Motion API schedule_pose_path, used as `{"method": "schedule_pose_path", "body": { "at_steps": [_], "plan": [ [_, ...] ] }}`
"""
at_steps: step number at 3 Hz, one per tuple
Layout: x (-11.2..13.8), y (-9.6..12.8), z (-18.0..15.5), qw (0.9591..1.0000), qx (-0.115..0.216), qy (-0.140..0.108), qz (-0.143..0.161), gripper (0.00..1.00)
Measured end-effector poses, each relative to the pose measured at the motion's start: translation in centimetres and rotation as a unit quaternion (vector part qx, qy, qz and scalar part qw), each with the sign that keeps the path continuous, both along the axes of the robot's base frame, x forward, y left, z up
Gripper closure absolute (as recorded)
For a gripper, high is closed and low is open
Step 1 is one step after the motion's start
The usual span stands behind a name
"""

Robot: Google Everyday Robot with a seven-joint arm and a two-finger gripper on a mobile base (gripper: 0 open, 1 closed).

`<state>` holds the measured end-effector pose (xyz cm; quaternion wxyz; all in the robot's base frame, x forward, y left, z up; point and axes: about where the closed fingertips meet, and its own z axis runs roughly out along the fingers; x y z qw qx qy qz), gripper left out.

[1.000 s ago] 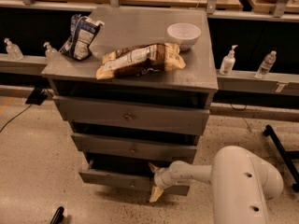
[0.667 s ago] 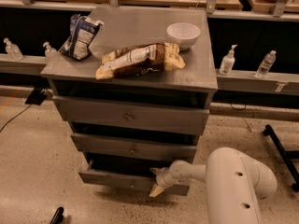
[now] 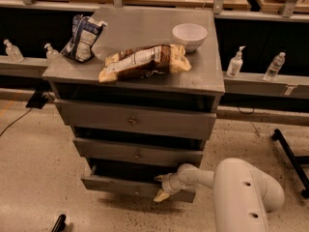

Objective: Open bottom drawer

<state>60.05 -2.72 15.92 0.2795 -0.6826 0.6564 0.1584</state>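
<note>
**Claw at the bottom drawer's front, right of the knob**

Your claw (image 3: 160, 187) sits low against the front of the bottom drawer (image 3: 116, 186), just right of its small round knob (image 3: 136, 191) and near the front's upper edge. It is touching or all but touching the grey wood there. The claw is about two-thirds open, but you cannot tell from this angle whether it has hold of anything. The pale arm (image 3: 246, 192) reaches in from the lower right, its bulky housing well clear of the chest.

The bottom drawer is the lowest of the three. It stands a little way out, with a dark gap above its front and a piece of its left side wall showing. The middle drawer (image 3: 137, 153) and the top drawer (image 3: 133, 121) are stacked above it, each with its own central knob.

On the chest's top surface (image 3: 205, 74) (none of it near your claw) a white bowl (image 3: 189, 35) stands toward the back right. A long snack bag (image 3: 142, 62) lies across the middle, and a blue-and-white bag (image 3: 83, 37) leans at the left rear corner.
</note>
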Motion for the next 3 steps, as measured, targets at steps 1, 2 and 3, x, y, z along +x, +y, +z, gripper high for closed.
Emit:
{"method": "schedule_pose_path", "body": {
  "at_steps": [1, 2, 3],
  "plan": [
    [-2.2, 0.7, 0.5, 0.9997, 0.009, 0.017, 0.016, 0.33],
    [-4.9, 1.5, 1.9, 0.9990, 0.017, 0.022, 0.034, 0.33],
    [-7.6, 2.1, 2.2, 0.9983, 0.021, 0.037, 0.040, 0.34]
  ]
}}
